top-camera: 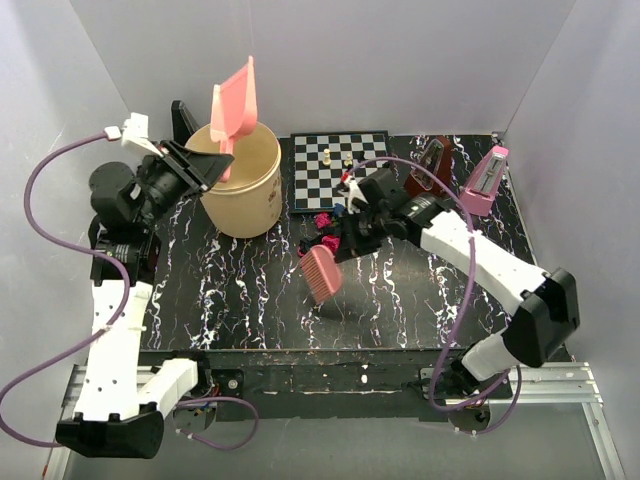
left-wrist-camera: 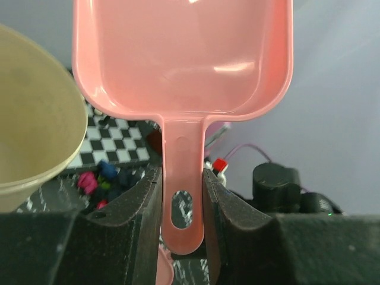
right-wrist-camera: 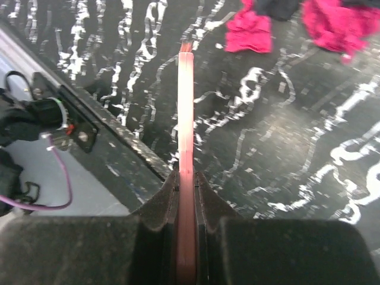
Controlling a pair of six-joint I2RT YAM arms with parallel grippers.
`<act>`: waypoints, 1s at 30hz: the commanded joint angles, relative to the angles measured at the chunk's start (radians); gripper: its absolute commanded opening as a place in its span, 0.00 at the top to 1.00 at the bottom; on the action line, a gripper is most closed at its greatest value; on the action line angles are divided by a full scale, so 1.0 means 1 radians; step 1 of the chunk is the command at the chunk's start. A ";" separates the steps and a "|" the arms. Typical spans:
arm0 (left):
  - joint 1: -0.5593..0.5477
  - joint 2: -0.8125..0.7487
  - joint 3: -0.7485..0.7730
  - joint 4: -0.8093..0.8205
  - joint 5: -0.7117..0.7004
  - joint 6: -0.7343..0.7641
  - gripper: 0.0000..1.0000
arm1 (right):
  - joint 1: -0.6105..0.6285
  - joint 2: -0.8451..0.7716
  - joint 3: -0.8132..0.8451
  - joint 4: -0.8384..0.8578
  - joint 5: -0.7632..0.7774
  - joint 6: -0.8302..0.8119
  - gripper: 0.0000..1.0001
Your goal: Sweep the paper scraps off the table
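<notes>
The paper scraps (top-camera: 325, 222) lie in a small magenta, blue and dark heap on the black marbled table (top-camera: 240, 300), just in front of the chessboard. They also show in the left wrist view as paper scraps (left-wrist-camera: 98, 181) and in the right wrist view as magenta wads (right-wrist-camera: 249, 29). My left gripper (top-camera: 208, 165) (left-wrist-camera: 181, 178) is shut on the handle of a pink dustpan (top-camera: 235, 100) (left-wrist-camera: 184, 59), held up over a beige bucket. My right gripper (top-camera: 345, 235) (right-wrist-camera: 186, 178) is shut on a pink brush (top-camera: 322, 272) (right-wrist-camera: 186, 113) that hangs just on the near side of the heap.
The beige bucket (top-camera: 245, 190) (left-wrist-camera: 29, 119) stands at the back left. A chessboard (top-camera: 340, 170) with a few pieces lies at the back centre. A dark metronome (top-camera: 430, 165) and a pink one (top-camera: 487, 180) stand at the back right. White walls enclose the table.
</notes>
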 commanded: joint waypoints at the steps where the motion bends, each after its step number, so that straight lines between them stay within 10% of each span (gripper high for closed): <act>1: -0.107 0.025 0.010 -0.232 -0.187 0.224 1.00 | 0.042 0.111 0.123 0.111 -0.126 0.091 0.99; 16: -0.386 -0.041 -0.044 -0.322 -0.485 0.471 1.00 | 0.032 0.582 0.607 -0.220 0.333 0.252 0.99; 25: -0.425 -0.058 -0.082 -0.345 -0.491 0.532 1.00 | -0.039 0.442 0.432 -0.272 0.530 0.215 0.99; 30: -0.481 -0.060 -0.111 -0.353 -0.490 0.551 1.00 | -0.068 0.325 0.407 -0.203 0.305 0.090 0.99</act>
